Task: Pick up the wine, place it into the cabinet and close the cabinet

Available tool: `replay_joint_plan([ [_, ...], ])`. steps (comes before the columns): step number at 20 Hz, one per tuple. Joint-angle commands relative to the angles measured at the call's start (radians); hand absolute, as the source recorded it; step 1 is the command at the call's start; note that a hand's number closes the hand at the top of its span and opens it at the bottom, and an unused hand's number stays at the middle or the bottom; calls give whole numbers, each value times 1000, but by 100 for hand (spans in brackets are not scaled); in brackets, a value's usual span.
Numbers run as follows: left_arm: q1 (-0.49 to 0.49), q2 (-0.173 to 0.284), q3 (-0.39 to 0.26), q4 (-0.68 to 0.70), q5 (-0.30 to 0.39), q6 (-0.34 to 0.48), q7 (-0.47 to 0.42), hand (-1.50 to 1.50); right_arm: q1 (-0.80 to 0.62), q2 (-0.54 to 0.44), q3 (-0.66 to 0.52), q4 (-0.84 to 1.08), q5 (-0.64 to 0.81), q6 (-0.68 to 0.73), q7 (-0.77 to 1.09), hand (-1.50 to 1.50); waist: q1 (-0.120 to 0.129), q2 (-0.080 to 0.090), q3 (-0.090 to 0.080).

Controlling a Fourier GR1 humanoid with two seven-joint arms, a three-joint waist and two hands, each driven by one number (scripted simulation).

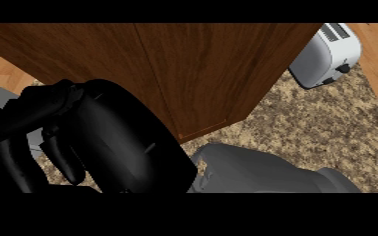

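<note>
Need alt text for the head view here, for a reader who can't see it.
A black right hand fills the lower left, close to the camera, fingers hanging relaxed, in front of a closed wooden cabinet. A grey forearm lies low on the speckled counter, and a silver toaster stands at upper right; no wine shows.

A home kitchen: a speckled brown granite counter [310, 125] carries a dark brown wooden cabinet with two closed doors [184, 65], and a silver two-slot toaster with a black knob [325, 55] stands on the counter just beside the cabinet
</note>
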State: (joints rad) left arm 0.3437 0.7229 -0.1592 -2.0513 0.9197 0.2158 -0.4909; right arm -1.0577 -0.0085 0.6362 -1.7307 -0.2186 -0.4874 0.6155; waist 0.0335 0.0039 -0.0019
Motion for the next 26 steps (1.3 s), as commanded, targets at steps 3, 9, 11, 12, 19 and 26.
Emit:
replay_joint_plan([
  [3, -11, -31, 28, 57, -5, -18, 3, -150, -166, 8, -134, 279, 33, 108, -100, 150, -8, 1, 0],
  [9, 2, -55, 10, -28, -46, 17, 43, -150, -149, 4, -254, 500, -15, 209, -251, 150, -10, 2, 2],
  [11, 14, -32, 80, -6, -12, -38, 68, -150, -130, 8, -246, 497, -9, 197, -259, 150, -14, -2, 2],
  [12, -18, -53, 34, -67, -55, 50, 85, -150, -112, 8, -255, 558, -12, 237, -324, 150, -13, 1, 2],
  [19, -89, -63, 54, -33, -51, 60, 142, -150, -176, -48, -338, 685, -26, 327, -397, 150, -17, 4, 2],
  [26, -73, -69, 49, 0, -68, -11, 113, -150, -150, -70, -312, 763, 49, 317, -477, 150, -7, 9, 1],
])
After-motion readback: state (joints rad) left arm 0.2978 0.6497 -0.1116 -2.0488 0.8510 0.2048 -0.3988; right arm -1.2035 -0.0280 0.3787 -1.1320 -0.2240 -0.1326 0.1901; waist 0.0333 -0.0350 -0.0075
